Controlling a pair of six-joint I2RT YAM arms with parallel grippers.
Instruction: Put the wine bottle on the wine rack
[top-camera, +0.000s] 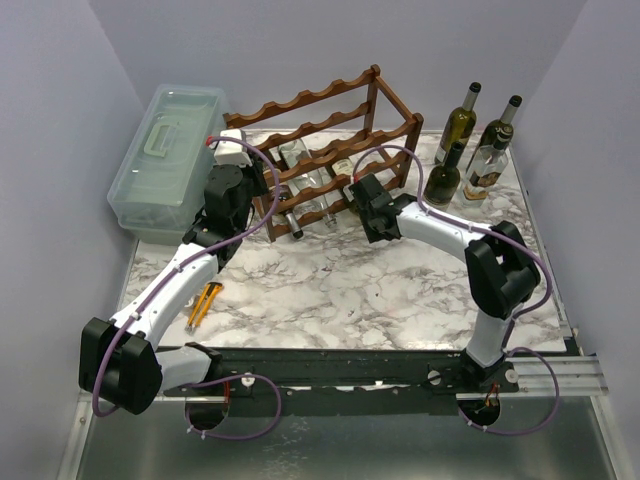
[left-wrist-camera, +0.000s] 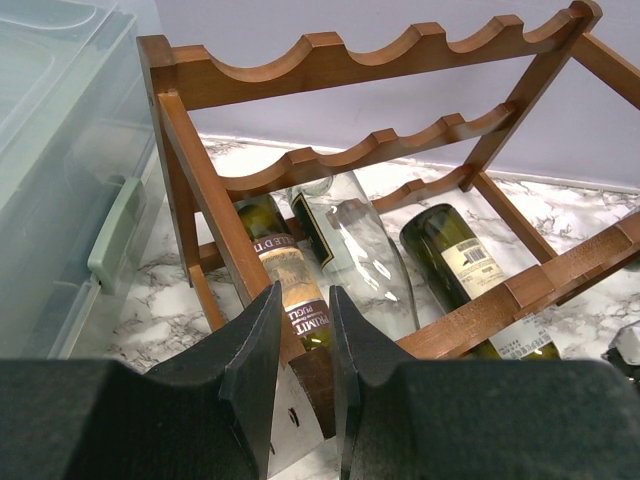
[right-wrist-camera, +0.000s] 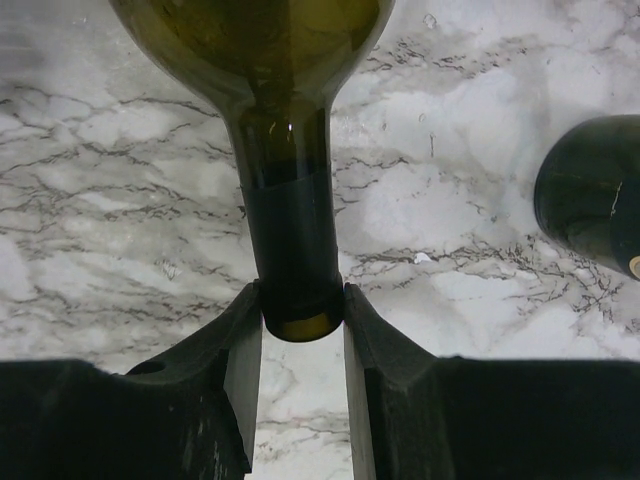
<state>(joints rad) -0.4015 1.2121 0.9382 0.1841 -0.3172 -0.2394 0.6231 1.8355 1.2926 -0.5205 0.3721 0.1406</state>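
Note:
The dark reddish-brown wine rack (top-camera: 325, 130) stands at the back middle of the marble table, with bottles lying in its bottom tier. My left gripper (top-camera: 262, 188) is at the rack's near-left corner. In the left wrist view its jaws (left-wrist-camera: 305, 300) are shut on the rack's wooden post (left-wrist-camera: 315, 375). My right gripper (top-camera: 360, 195) is at the rack's near-right end. In the right wrist view it (right-wrist-camera: 302, 300) is shut on the mouth of a dark green wine bottle (right-wrist-camera: 290, 230), which points straight away from it and lies low over the marble.
A pale green plastic box (top-camera: 165, 160) sits left of the rack. Several wine bottles (top-camera: 460, 125) stand at the back right. An orange-handled tool (top-camera: 205, 303) lies near the left arm. Another dark bottle (right-wrist-camera: 590, 200) stands right of the held one.

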